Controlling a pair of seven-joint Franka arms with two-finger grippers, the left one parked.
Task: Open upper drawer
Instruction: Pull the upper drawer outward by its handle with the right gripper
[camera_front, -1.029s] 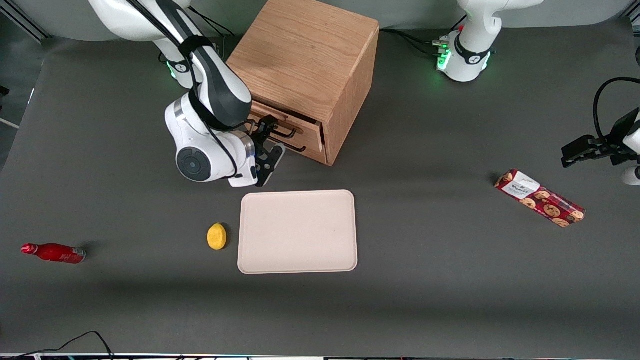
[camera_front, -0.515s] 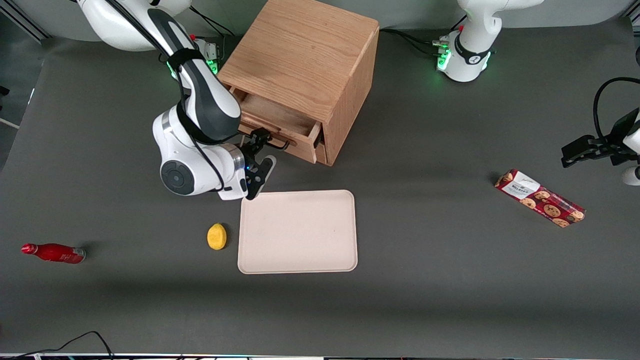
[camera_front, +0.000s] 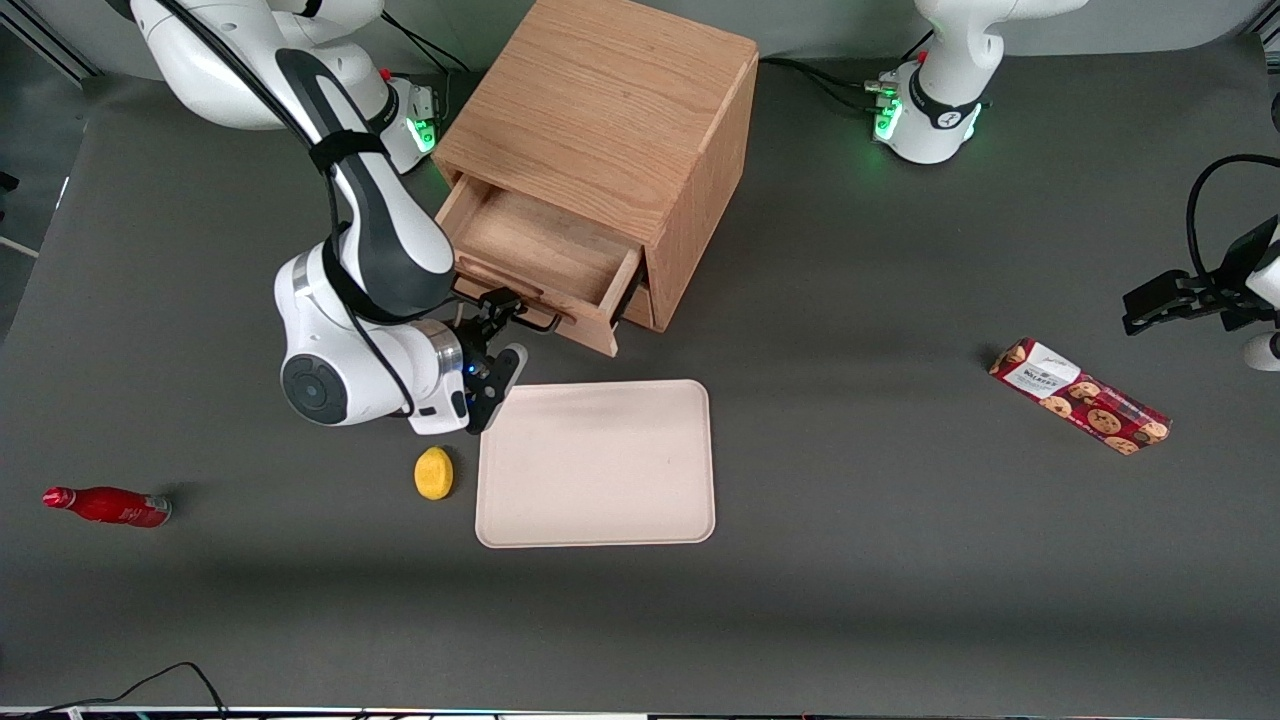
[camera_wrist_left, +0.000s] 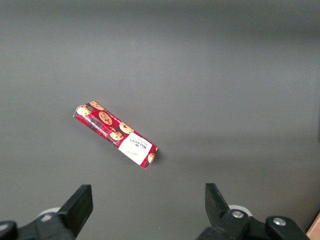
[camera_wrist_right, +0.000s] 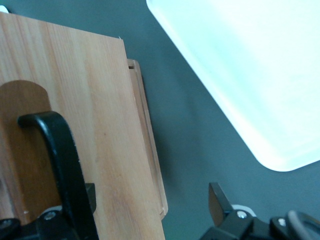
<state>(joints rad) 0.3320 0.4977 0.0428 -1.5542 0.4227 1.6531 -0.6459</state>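
Note:
The upper drawer (camera_front: 545, 250) of the oak cabinet (camera_front: 610, 110) stands pulled well out, and its bare wooden inside shows. My gripper (camera_front: 500, 335) is at the drawer's front, nearer the front camera than the cabinet. It is open, fingers wide apart. In the right wrist view the gripper (camera_wrist_right: 152, 200) straddles the drawer front's edge. One of its fingers (camera_wrist_right: 89, 199) sits against the black wire handle (camera_wrist_right: 60, 160); the other stands over the grey table. The handle (camera_front: 525, 322) is partly hidden by the gripper.
The lower drawer front (camera_front: 645, 300) stays in the cabinet. A beige tray (camera_front: 595, 465) lies just in front of the drawer, a yellow lemon (camera_front: 433, 472) beside it. A red bottle (camera_front: 105, 505) lies toward the working arm's end, a cookie box (camera_front: 1080, 395) toward the parked arm's end.
The upper drawer has slid out from nearly shut to well open. My gripper and wrist moved with its handle toward the front camera and the tray.

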